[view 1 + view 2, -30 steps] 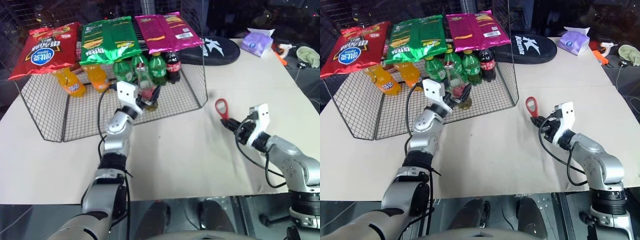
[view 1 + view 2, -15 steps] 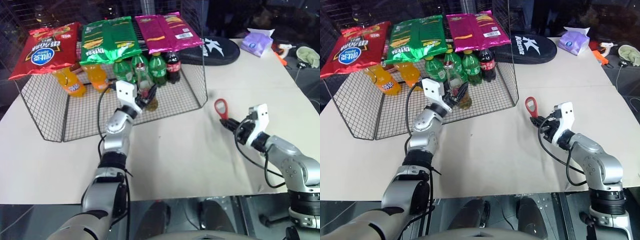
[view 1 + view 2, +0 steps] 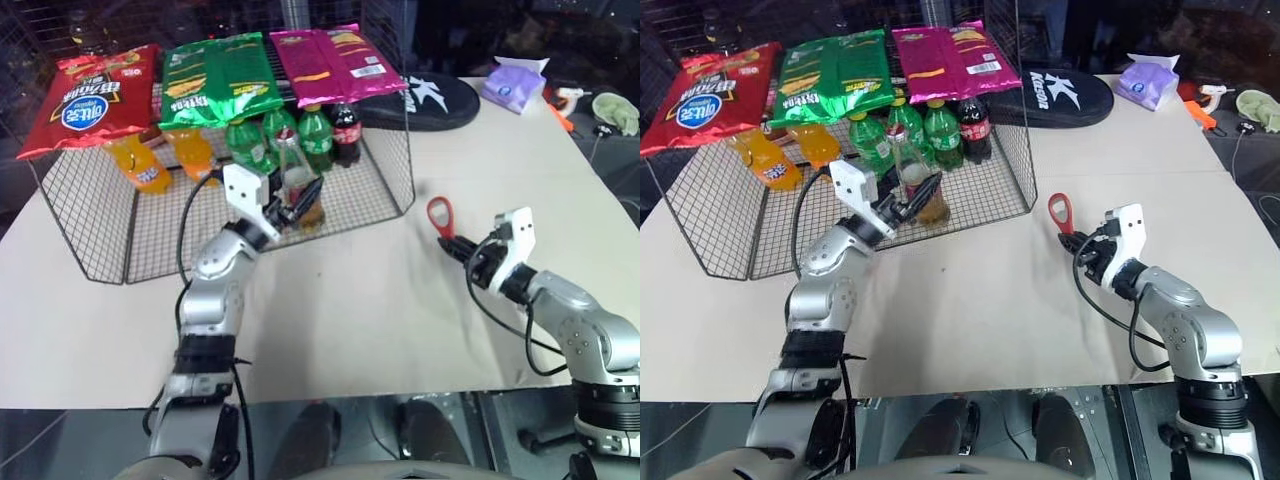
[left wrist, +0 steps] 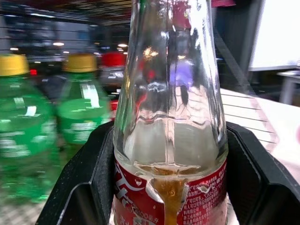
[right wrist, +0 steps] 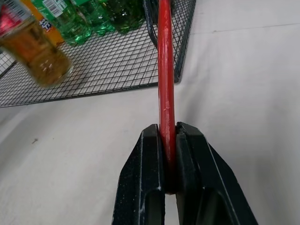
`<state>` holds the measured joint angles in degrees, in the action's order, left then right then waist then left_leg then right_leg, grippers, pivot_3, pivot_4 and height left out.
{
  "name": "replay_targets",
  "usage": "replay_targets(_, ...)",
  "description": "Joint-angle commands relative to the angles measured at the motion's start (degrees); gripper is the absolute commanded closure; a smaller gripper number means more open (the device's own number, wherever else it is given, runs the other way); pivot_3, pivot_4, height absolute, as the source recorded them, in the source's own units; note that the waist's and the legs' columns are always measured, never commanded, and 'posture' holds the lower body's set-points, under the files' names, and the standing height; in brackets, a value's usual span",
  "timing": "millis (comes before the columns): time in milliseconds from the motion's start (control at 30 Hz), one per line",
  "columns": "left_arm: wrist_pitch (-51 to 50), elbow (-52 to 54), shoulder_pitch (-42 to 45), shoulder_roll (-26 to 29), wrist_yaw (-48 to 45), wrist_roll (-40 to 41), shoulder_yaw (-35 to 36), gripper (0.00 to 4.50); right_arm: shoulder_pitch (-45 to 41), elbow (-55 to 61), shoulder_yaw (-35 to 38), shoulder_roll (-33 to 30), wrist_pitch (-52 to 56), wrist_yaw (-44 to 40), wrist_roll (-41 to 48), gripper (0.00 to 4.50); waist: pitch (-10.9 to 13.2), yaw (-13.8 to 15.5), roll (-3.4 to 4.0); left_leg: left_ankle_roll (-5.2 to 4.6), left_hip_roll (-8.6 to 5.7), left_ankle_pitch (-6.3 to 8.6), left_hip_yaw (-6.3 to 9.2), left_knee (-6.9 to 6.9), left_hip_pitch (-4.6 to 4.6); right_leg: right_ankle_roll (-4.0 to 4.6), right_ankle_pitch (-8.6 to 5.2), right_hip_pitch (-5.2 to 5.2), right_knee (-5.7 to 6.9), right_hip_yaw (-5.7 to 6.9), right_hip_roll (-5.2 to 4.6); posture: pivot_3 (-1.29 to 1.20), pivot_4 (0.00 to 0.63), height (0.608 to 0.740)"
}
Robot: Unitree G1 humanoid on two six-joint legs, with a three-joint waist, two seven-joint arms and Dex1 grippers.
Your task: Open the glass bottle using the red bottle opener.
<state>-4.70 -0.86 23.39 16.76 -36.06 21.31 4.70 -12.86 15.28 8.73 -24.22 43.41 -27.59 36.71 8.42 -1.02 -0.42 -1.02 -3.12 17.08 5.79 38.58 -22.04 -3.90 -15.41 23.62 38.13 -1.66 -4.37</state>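
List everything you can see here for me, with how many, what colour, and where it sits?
small clear glass bottle: one, amber liquid, red label; held at the rack's front edge.
thin flat red bottle opener: one; held upright over the table, right side.
wire mesh rack: one, dark; table's far left.
snack bags: three, red, green, magenta; on top of the rack.
green plastic bottles: three; inside the rack.
orange plastic bottles: two; inside, left.
dark cola bottle: one; inside, right.
black case: one; beyond the rack.
purple tissue pack: one; far right corner.
table: one, beige.
left gripper: black fingers around the glass bottle.
right gripper: black, shut on the opener's handle.
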Motion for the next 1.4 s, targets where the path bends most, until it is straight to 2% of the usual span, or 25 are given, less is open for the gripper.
replay_targets(33, -2.85, 9.40, -1.38, 0.85, -1.34, 2.90, -1.43, 2.02, -0.63, 1.88, 0.20, -0.04, -1.22, -0.60, 0.26, 4.50, 0.00, 0.07, 0.00, 0.00, 0.00, 0.00, 0.00, 0.00, 0.01, 0.00, 0.00, -0.01, 0.00, 0.00, 0.00, 0.00, 0.150, 0.740)
replay_targets(233, -8.10, 18.22, -7.73, 1.61, -2.99, 5.76, -3.81, 2.02, -1.01, 1.72, 0.84, -0.09, -1.40, -0.91, 0.44, 4.50, 0.00, 0.00, 0.00, 0.00, 0.01, 0.00, -0.03, 0.02, 0.02, 0.00, 0.00, -0.01, 0.02, -0.03, 0.01, 0.00, 0.150, 0.740)
replay_targets(433, -8.15, 23.21, -14.07, 4.33, -7.81, 7.06, -5.25, 2.02, -0.50, 2.34, 1.21, 0.00, -1.94, -1.56, 0.77, 4.50, 0.00, 0.04, 0.01, 0.00, 0.08, 0.00, -0.09, 0.02, 0.05, 0.00, 0.00, -0.01, 0.07, -0.09, 0.07, 0.00, 0.150, 0.740)
replay_targets(600, -6.78, 23.69, -16.45, 5.81, -9.34, 5.25, -6.23, 2.02, -0.49, 2.23, 0.82, 0.21, -2.47, -1.53, 0.60, 4.50, 0.00, 0.21, 0.01, 0.00, 0.10, 0.00, -0.11, 0.02, 0.06, 0.00, 0.00, -0.02, 0.07, -0.12, 0.08, 0.00, 0.150, 0.740)
replay_targets(1000, -0.59, 21.25, -19.10, 5.09, -9.27, 2.16, -6.37, 2.02, -0.97, 1.54, 0.25, 0.52, -3.06, -1.89, -0.01, 4.50, 0.00, 0.22, 0.01, 0.00, 0.12, 0.00, -0.13, 0.02, 0.06, 0.00, 0.00, -0.02, 0.07, -0.14, 0.10, 0.00, 0.150, 0.740)
replay_targets(1067, 0.71, 20.82, -19.47, 4.96, -9.31, 1.75, -6.18, 0.99, -0.92, 1.47, 0.17, 0.43, -3.16, -1.99, -0.11, 4.50, 0.00, 0.22, 0.01, 0.00, 0.12, 0.00, -0.13, 0.02, 0.07, 0.00, 0.00, -0.02, 0.07, -0.14, 0.10, 0.00, 0.150, 0.740)
replay_targets(1100, 1.07, 20.68, -19.70, 4.85, -9.27, 1.84, -6.04, 0.75, -0.91, 1.42, 0.14, 0.40, -3.18, -2.04, -0.14, 4.50, -0.01, 0.22, 0.02, 0.00, 0.12, 0.00, -0.13, 0.02, 0.07, 0.00, 0.00, -0.02, 0.07, -0.14, 0.10, 0.00, 0.150, 0.740)
replay_targets(1133, 1.46, 20.56, -19.89, 4.79, -9.17, 1.81, -5.92, 0.21, -0.91, 1.39, 0.11, 0.38, -3.19, -2.07, -0.16, 4.50, -0.01, 0.23, 0.02, 0.00, 0.12, 0.00, -0.13, 0.02, 0.07, 0.00, 0.00, -0.02, 0.07, -0.14, 0.10, 0.00, 0.150, 0.740)
replay_targets(1167, 1.87, 20.42, -20.16, 4.80, -9.06, 1.70, -5.83, 0.05, -0.90, 1.37, 0.06, 0.37, -3.19, -2.10, -0.19, 4.50, -0.01, 0.22, 0.02, 0.00, 0.12, 0.00, -0.13, 0.02, 0.07, 0.00, 0.00, -0.02, 0.07, -0.14, 0.09, 0.00, 0.150, 0.740)
replay_targets(1400, 3.40, 20.15, -21.82, 4.94, -8.66, 1.41, -5.99, 0.05, -0.91, 1.16, -0.38, 0.56, -3.39, -2.28, -0.48, 4.50, -0.01, 0.21, 0.03, 0.00, 0.14, 0.00, -0.15, 0.01, 0.09, 0.00, 0.00, -0.03, 0.07, -0.16, 0.11, 0.00, 0.150, 0.740)
